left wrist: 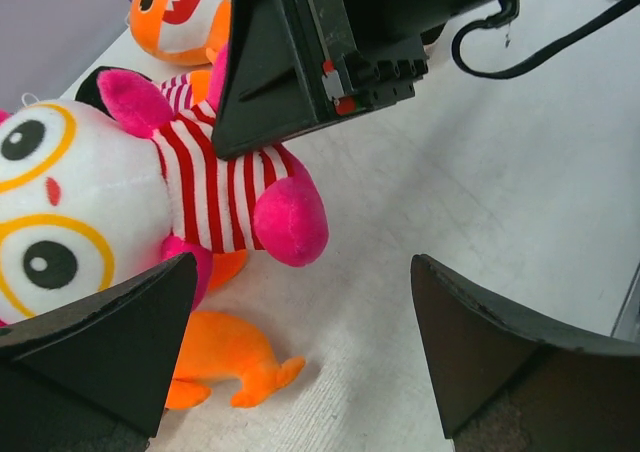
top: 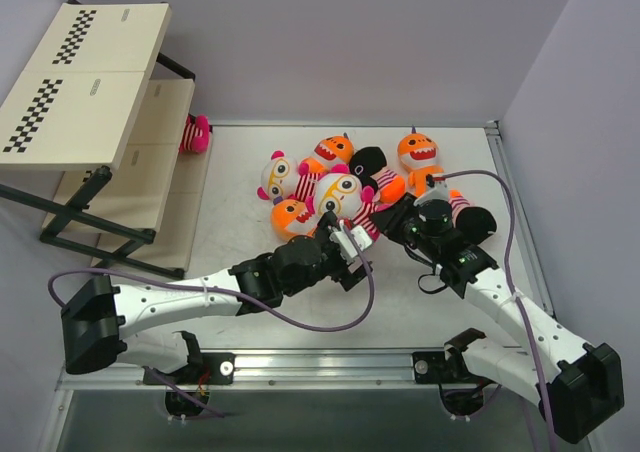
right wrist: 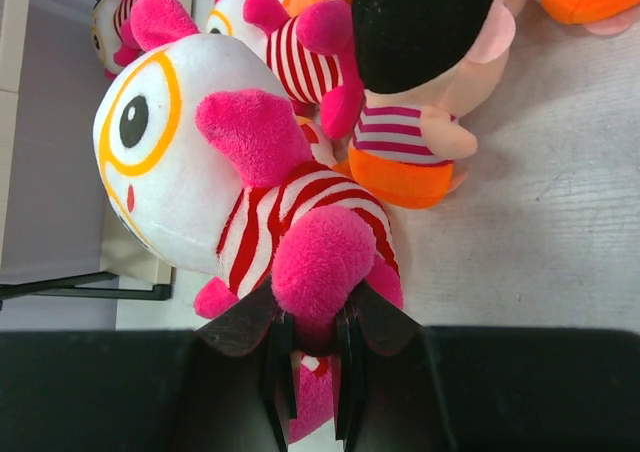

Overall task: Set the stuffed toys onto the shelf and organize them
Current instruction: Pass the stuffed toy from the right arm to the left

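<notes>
Pale lilac walls (top: 350, 42) close in on three sides of a white bench (top: 240, 192) with a metal rim (top: 330, 367), evenly lit.

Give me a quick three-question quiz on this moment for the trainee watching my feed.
1. True or false: the left gripper is clamped on an orange shark.
2. What does the right gripper pinch? A) a pink limb of the striped doll B) a purple cable C) a black-headed doll
3. Fill in: the lone pink toy sits at the shelf's ____ board.
Key: 1 false, its jaws stand open; 2 A; 3 lower.
</notes>
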